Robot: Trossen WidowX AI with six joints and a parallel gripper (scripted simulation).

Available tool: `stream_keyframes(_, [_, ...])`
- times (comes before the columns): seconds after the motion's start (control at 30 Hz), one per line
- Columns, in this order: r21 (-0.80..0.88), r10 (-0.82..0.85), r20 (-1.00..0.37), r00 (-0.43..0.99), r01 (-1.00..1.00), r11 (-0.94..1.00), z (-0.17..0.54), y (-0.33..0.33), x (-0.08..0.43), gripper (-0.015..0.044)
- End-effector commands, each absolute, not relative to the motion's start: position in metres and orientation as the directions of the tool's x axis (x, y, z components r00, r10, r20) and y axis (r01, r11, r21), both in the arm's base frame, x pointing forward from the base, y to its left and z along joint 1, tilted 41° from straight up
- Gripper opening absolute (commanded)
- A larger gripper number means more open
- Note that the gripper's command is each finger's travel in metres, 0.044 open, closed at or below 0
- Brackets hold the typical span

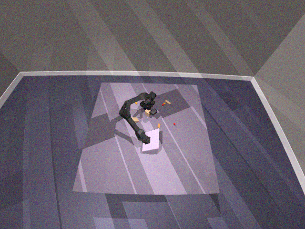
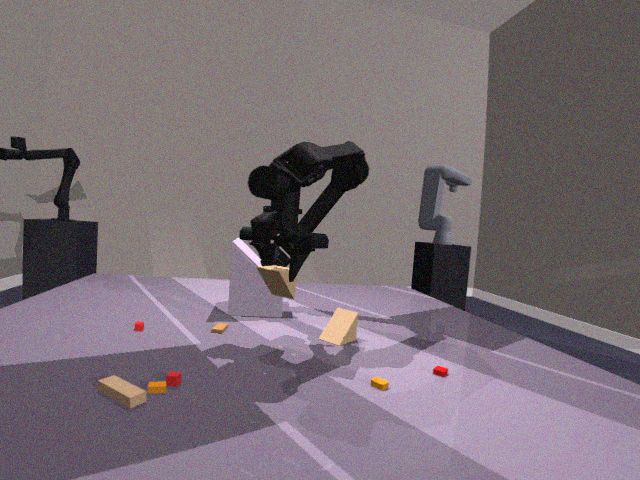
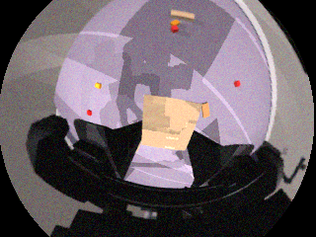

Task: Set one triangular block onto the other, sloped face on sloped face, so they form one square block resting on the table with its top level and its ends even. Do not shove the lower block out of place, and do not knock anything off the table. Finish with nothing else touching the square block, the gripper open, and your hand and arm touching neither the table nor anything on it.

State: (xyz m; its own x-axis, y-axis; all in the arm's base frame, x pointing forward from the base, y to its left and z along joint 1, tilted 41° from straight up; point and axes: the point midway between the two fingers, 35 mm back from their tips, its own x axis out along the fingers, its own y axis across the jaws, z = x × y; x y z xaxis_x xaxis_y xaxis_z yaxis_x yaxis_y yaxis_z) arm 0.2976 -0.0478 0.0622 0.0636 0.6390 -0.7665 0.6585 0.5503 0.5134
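Note:
One tan triangular block rests on the table, its sloped face rising toward the right in the exterior view. It cannot be made out in the wrist view. My gripper is shut on the other triangular block, which shows between both fingers in the wrist view. The held block is in the air, left of and higher than the resting block in the exterior view. There its shaded slanted face overhangs, running down to the right. The blocks are apart.
A pale stand with a sloped top is under the arm's base. A wooden bar lies beside an orange piece and a red cube. A yellow piece and a red piece lie nearer the camera than the resting block.

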Motion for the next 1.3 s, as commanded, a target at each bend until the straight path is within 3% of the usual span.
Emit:
stream_keyframes(0.0, [0.565, 0.638, -0.767, 0.076, 0.551, 0.614, 0.070, -0.047, 0.301, 0.0000])
stream_keyframes(0.63, [0.636, 0.640, -0.765, 0.072, -0.072, 0.769, 0.087, -0.036, 0.305, 0.0000])
stream_keyframes(1.27, [0.447, 0.643, -0.763, 0.067, -0.663, 0.600, 0.105, -0.024, 0.307, 0.0000])
